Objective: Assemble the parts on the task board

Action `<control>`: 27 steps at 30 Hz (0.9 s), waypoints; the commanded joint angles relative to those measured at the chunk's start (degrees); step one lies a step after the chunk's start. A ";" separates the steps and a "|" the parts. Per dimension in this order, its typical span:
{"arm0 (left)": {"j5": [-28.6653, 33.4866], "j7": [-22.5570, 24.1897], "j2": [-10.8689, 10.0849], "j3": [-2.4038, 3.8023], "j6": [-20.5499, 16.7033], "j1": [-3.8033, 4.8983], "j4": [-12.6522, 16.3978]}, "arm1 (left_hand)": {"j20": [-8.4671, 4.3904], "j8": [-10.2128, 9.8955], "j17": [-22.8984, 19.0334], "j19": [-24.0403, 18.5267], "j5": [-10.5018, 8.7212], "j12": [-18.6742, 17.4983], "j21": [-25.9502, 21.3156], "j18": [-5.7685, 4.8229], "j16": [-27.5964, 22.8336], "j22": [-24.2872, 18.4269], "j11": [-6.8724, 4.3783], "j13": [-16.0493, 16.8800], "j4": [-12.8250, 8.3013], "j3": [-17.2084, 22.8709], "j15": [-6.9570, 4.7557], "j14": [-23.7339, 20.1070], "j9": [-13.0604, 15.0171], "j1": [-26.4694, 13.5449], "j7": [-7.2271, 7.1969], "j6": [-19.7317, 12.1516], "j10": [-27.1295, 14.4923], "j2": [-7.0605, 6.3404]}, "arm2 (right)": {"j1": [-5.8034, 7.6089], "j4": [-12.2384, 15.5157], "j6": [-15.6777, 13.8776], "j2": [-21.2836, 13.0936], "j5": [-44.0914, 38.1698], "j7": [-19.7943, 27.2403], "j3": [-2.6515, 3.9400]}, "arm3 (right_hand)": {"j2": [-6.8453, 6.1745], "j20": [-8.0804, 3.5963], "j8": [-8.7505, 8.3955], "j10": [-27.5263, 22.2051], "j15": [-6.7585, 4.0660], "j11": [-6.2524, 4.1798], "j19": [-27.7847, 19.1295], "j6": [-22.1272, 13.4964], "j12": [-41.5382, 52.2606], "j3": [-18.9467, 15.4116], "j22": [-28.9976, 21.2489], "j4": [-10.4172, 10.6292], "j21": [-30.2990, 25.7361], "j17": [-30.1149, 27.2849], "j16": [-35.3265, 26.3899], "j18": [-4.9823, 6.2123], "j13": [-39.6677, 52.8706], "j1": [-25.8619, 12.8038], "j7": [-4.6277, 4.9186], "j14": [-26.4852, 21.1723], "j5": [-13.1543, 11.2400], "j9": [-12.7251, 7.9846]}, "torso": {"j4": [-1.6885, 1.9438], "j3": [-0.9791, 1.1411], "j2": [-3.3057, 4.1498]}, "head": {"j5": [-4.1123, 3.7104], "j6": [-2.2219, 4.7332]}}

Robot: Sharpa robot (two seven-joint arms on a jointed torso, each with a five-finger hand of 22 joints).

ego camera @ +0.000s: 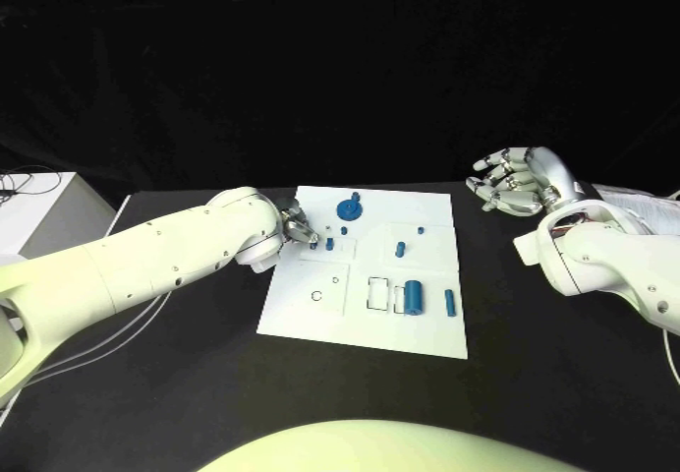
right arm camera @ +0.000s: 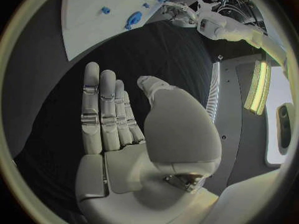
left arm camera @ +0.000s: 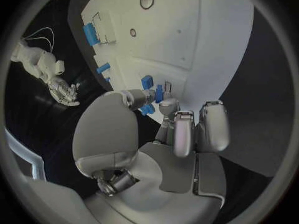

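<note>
While left hand (ego camera: 299,230) pinches a blue part (left arm camera: 159,92) over task board (ego camera: 425,329), right hand (ego camera: 513,182) raised, fingers spread.

The task board (ego camera: 371,329) is a white rectangular plate lying flat on the black table, its long sides running away from the robot. Small blue parts sit on it. A round blue disc-shaped part (ego camera: 349,208) lies near the far edge. Toward the board's left edge, by the far corner, small blue pegs (ego camera: 330,243) stand close together. A short blue piece (ego camera: 401,247) lies near the middle, with a tiny one (ego camera: 420,233) just beyond it. Nearer the front, a thick blue cylinder (ego camera: 414,296) lies beside a rectangular outlined recess (ego camera: 377,293), and a slim blue pin (ego camera: 449,301) lies by the right edge.
</note>
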 commanded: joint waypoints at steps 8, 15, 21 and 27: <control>-5.86 3.43 0.45 -0.46 -0.63 0.02 -0.57 | 0.03 -0.36 14.35 -0.52 -0.52 -0.33 -0.26 -0.48 -0.09 -0.09 0.16 -0.19 -6.85 6.10 0.08 5.69 -0.32 1.01 0.10 -0.40 -0.49 1.83 | -0.05 -0.02 0.53 0.10 -0.43 0.51 0.03 | 0.00 0.14 0.35 0.33 0.07 0.10 0.34 -0.20 -0.17 0.32 -0.05 0.13 -0.17 0.05 -0.12 1.14 -0.05 -0.37 0.23 0.31 0.20 -0.05 | -0.10 -0.06 -0.04 | 0.25 -0.13; -6.48 4.33 0.57 -0.92 -1.73 -0.03 -0.59 | 0.03 -0.37 14.43 -0.46 -0.58 -0.23 -0.22 -0.50 -0.05 0.02 0.17 0.01 -6.82 6.00 0.09 5.71 -0.33 1.05 0.10 -0.40 -0.38 1.87 | -0.09 -0.02 0.54 0.10 -0.43 0.52 0.03 | 0.00 0.14 0.35 0.33 0.07 0.10 0.34 -0.20 -0.17 0.32 -0.05 0.13 -0.17 0.05 -0.12 1.14 -0.05 -0.37 0.23 0.31 0.20 -0.05 | 0.03 -0.09 -0.07 | 0.25 -0.18; -6.63 4.62 0.58 -1.20 -2.14 -0.25 -0.66 | 0.04 -0.40 14.48 -0.50 -0.67 -0.22 -0.25 -0.48 -0.03 -0.04 0.18 0.01 -6.77 5.82 0.10 5.73 -0.36 1.11 0.11 -0.42 -0.36 1.91 | -0.11 0.00 0.57 0.07 -0.43 0.52 0.03 | 0.00 0.14 0.35 0.33 0.07 0.10 0.34 -0.20 -0.17 0.32 -0.05 0.13 -0.17 0.05 -0.12 1.14 -0.05 -0.37 0.23 0.31 0.20 -0.05 | -0.03 -0.04 -0.02 | 0.27 -0.20; -6.66 4.58 0.58 -1.30 -1.95 -0.48 -0.75 | 0.05 -0.41 14.43 -0.50 -0.73 -0.23 -0.25 -0.48 -0.05 -0.06 0.19 -0.03 -6.75 5.74 0.11 5.71 -0.38 1.13 0.11 -0.43 -0.38 1.92 | -0.13 -0.01 0.59 0.05 -0.43 0.51 0.03 | 0.00 0.14 0.35 0.33 0.07 0.10 0.34 -0.20 -0.17 0.32 -0.05 0.13 -0.17 0.05 -0.12 1.14 -0.05 -0.37 0.23 0.31 0.20 -0.05 | -0.10 0.02 -0.01 | 0.30 -0.26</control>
